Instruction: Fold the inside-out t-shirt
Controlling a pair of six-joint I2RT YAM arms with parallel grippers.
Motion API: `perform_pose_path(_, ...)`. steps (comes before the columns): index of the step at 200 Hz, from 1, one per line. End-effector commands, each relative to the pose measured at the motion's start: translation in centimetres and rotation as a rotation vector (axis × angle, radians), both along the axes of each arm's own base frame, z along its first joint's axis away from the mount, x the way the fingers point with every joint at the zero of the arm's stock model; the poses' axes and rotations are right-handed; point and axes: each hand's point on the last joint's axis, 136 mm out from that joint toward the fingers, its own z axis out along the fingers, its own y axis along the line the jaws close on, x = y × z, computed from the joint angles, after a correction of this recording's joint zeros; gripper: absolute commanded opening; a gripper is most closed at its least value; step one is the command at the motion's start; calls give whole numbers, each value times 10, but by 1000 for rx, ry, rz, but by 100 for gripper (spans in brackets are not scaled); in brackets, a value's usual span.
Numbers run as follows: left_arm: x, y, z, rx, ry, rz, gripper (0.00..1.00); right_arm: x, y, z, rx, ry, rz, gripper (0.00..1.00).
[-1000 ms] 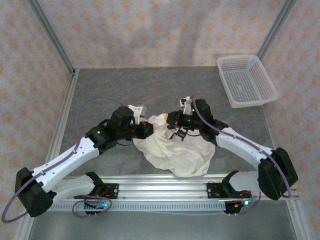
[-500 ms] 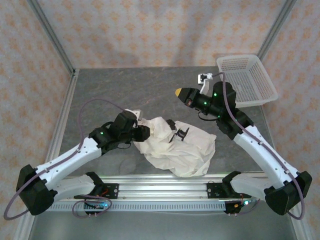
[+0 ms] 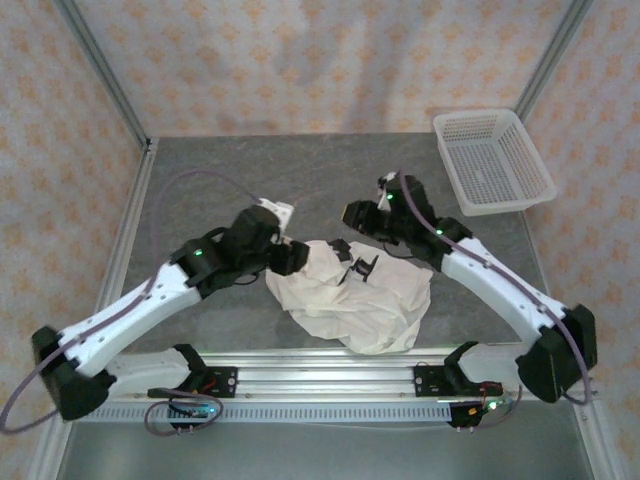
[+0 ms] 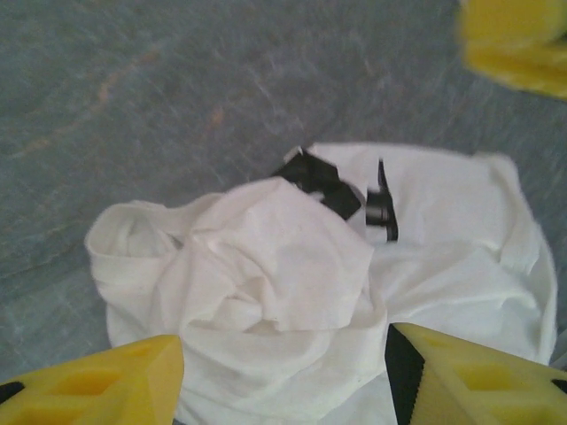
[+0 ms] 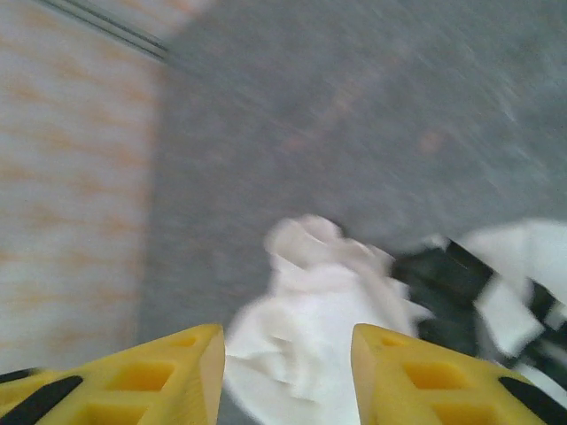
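The inside-out t-shirt (image 3: 350, 298) lies crumpled in a white heap on the grey table, near the front middle, with small black marks (image 3: 355, 262) on its far part. My left gripper (image 3: 296, 256) sits at the shirt's left edge. Seen from the left wrist, the left gripper (image 4: 283, 382) is open, its yellow fingers (image 4: 97, 382) wide apart with bunched shirt cloth (image 4: 275, 266) beneath the gap. My right gripper (image 3: 354, 213) hovers just beyond the shirt's far edge. Its wrist view is blurred, and there the right gripper (image 5: 288, 372) is open above the shirt (image 5: 323, 310), gripping nothing.
A white mesh basket (image 3: 492, 160) stands at the back right corner of the table. Patterned walls and metal frame posts (image 3: 100, 70) close in the left, back and right sides. A metal rail (image 3: 320, 378) runs along the near edge by the arm bases.
Both grippers have opened and let go of the shirt, which has settled flatter. The right arm swung up toward the basket, then came back down to the shirt's far edge.
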Motion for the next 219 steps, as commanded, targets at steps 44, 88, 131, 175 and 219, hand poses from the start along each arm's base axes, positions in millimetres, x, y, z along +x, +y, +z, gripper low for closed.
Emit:
perform_pose_path(44,-1,-25,-67,176,134,-58,65,-36,32,-111,13,347,39,50)
perform_pose_path(88,0,-5,-67,153,80,40,68,-31,88,-112,125,361,111,49)
perform_pose_path(131,0,26,-72,159,76,141,69,-32,79,-97,29,305,130,12)
perform_pose_path(175,-8,-26,-75,-71,226,-47,69,-33,83,-65,111,233,156,0)
perform_pose_path(219,26,-9,-97,-5,203,118,29,-34,84,-62,119,242,155,0)
